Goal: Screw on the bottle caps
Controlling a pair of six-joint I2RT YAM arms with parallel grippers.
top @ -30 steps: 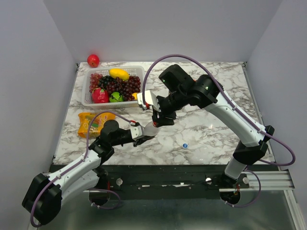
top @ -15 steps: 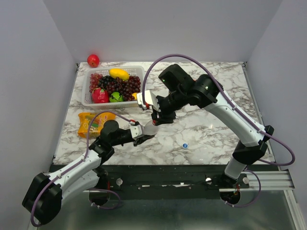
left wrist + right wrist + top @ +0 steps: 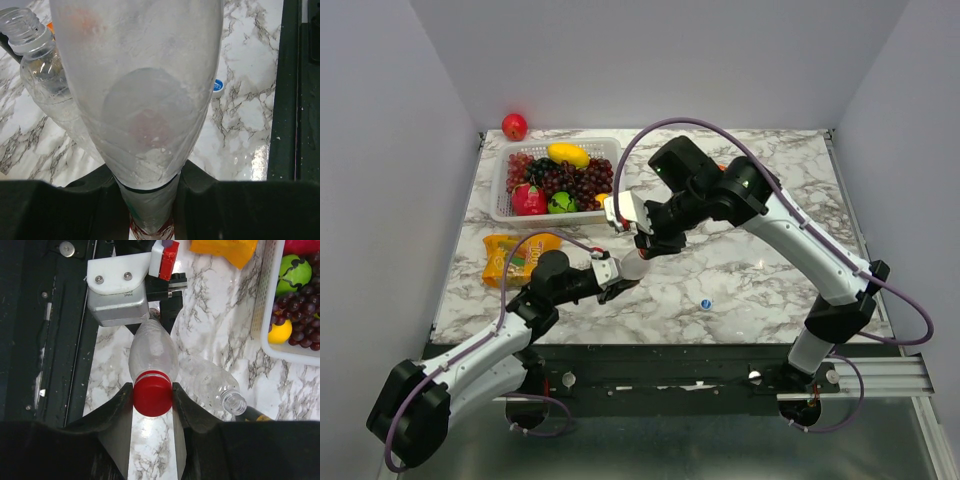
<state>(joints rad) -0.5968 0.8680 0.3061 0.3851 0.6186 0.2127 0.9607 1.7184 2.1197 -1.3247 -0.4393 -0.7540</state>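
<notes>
right hand (image 3: 152,390) has closed, now pinching red cap (image 3: 152,396) | left hand (image 3: 613,274) clamped on bottle (image 3: 151,352)

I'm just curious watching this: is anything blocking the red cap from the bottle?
Nothing visible. The red cap already sits on the neck of the bottle, between the fingers of the right gripper; the left gripper holds the bottle.

Grey-veined white marble table (image 3: 770,270), red cap (image 3: 152,393), blue cap (image 3: 218,85)
</notes>
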